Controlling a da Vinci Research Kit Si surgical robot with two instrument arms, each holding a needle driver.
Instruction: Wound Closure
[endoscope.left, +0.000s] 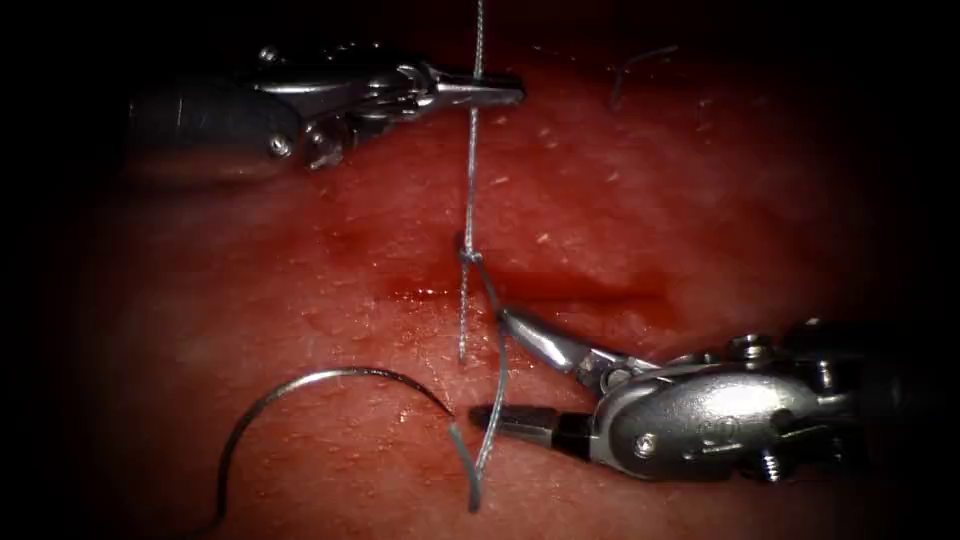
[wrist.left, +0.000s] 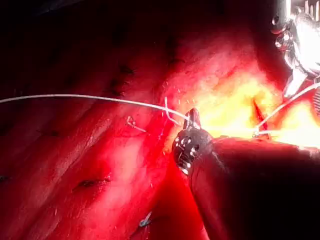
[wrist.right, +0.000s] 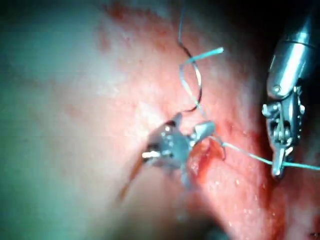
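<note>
My left tool (endoscope.left: 515, 90) comes in from the upper left, jaws shut on the thread (endoscope.left: 470, 170). That strand runs taut from there down to a knot (endoscope.left: 468, 256) at the left end of the cut (endoscope.left: 570, 292). My right tool (endoscope.left: 490, 365) lies at the lower right with its jaws open and holding nothing. A second strand (endoscope.left: 499, 360) from the knot passes between them. The curved needle (endoscope.left: 320, 375) rests free on the tissue (endoscope.left: 700, 180), below and left of the cut and not in it. The left tool (wrist.right: 277, 162) grips thread (wrist.right: 245, 154) beside my open right tool (wrist.right: 175, 142).
A short thread tail (endoscope.left: 462, 330) hangs down from the knot. A cut end of thread (endoscope.left: 632, 68) lies on the tissue at the upper right. Red fluid (endoscope.left: 415, 292) wets the tissue around the cut. The right tool (wrist.left: 300, 50) stands nearer the camera than the left tool (wrist.left: 192, 119).
</note>
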